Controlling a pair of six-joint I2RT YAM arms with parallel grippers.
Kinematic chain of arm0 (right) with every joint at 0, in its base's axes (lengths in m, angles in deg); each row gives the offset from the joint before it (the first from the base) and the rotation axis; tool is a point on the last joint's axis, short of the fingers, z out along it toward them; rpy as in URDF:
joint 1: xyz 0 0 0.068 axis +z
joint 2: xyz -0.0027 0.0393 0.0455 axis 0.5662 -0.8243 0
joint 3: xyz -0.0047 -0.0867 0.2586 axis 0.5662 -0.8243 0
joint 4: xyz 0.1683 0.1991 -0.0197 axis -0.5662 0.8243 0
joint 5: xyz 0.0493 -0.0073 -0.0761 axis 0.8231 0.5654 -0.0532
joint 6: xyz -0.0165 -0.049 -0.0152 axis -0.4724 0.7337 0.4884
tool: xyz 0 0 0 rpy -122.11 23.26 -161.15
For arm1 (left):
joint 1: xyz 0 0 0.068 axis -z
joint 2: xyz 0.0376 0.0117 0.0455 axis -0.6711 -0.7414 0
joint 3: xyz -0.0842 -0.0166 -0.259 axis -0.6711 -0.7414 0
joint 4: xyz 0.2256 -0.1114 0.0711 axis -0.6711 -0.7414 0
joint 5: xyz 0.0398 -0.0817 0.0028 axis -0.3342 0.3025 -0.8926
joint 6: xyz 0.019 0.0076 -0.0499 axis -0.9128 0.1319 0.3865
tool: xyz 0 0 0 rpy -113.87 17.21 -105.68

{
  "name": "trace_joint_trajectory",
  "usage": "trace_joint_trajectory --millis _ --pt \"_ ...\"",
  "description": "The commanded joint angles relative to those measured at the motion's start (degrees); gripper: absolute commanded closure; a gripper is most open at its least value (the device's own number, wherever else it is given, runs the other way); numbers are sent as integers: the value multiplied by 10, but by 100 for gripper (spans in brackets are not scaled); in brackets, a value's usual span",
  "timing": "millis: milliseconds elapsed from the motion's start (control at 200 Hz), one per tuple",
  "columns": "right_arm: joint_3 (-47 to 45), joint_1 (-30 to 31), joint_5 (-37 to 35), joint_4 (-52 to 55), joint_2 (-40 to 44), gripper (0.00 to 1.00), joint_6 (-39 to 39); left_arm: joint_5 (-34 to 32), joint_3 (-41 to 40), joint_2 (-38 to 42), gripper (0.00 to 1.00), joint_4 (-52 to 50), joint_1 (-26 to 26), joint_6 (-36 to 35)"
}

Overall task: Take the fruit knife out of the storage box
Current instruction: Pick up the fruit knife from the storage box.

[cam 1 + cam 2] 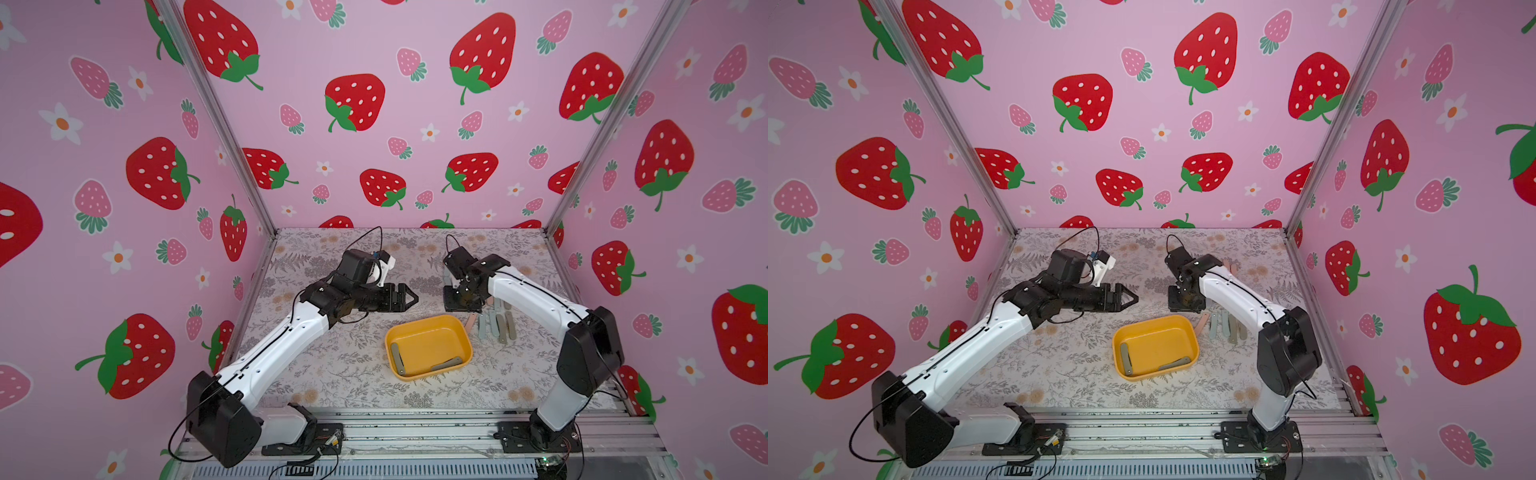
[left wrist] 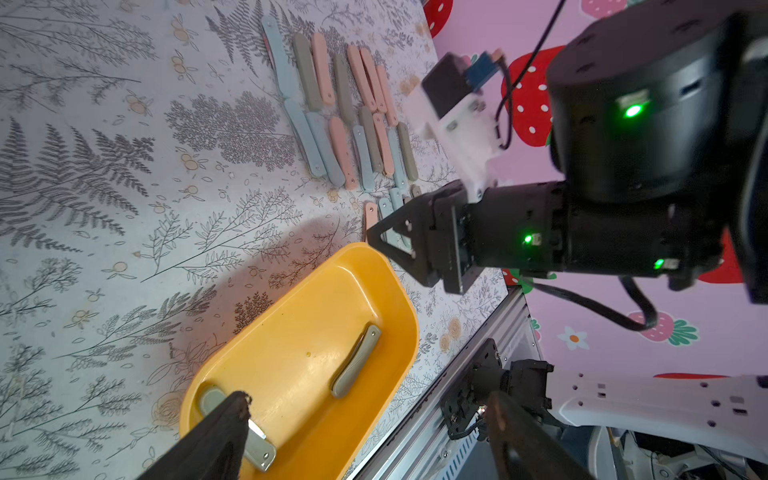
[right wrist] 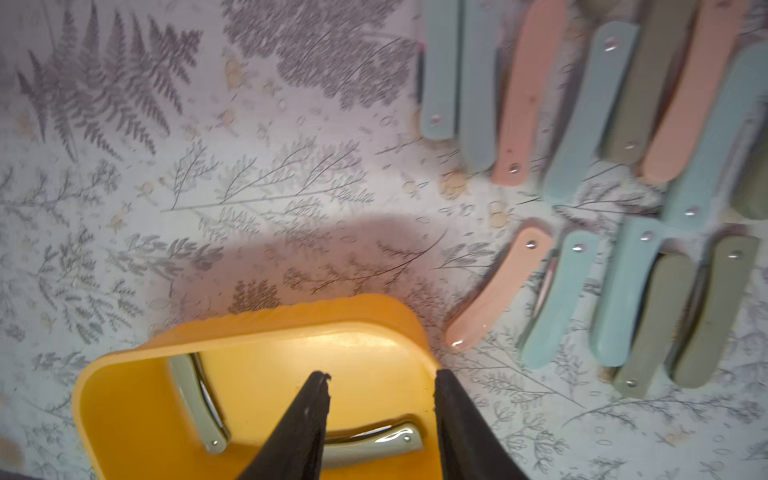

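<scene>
Just beyond the storage box's [image 3: 257,328] far rim, my right gripper [image 3: 381,376] points down, fingers [image 3: 299,428] apart, nothing between them. Through the gap I see only box floor and a knife handle. Off the box's far-left corner my left gripper [image 1: 411,297] hovers, fingers [image 2: 220,436] spread wide, also empty. Neither gripper touches the box or a knife.

Inside the box are two fruit knives. One [image 1: 397,358] lies along the short wall on my left arm's side. The other [image 1: 446,363] lies along the near wall, toward the opposite corner. Both are folded, with curved grey-green handles, a rivet at one end and bright metal showing along one edge. They lie flat on the floor, close to the walls and well apart from each other.

Beside the box, past its far-right corner, rows of folded knives [image 2: 353,112] in pink, pale blue and grey-green lie side by side on the patterned tablecloth [image 1: 332,365].

My read on progress: plenty are out and two are left in the box. No grasp is started on either. The right gripper is the nearer one to go in. Both knives hug the walls, so the pinch looks awkward.
</scene>
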Motion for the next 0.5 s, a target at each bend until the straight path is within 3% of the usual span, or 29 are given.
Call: trace_joint_trajectory --millis 0,305,495 --pt "23 56 11 11 -32 57 -37 -21 -47 62 10 -50 -12 -4" --pt "85 177 6 5 -152 58 -74 -62 -143 256 10 -141 -20 31" --pt "106 205 16 -2 -190 58 -81 -70 -152 302 9 -191 -22 31"
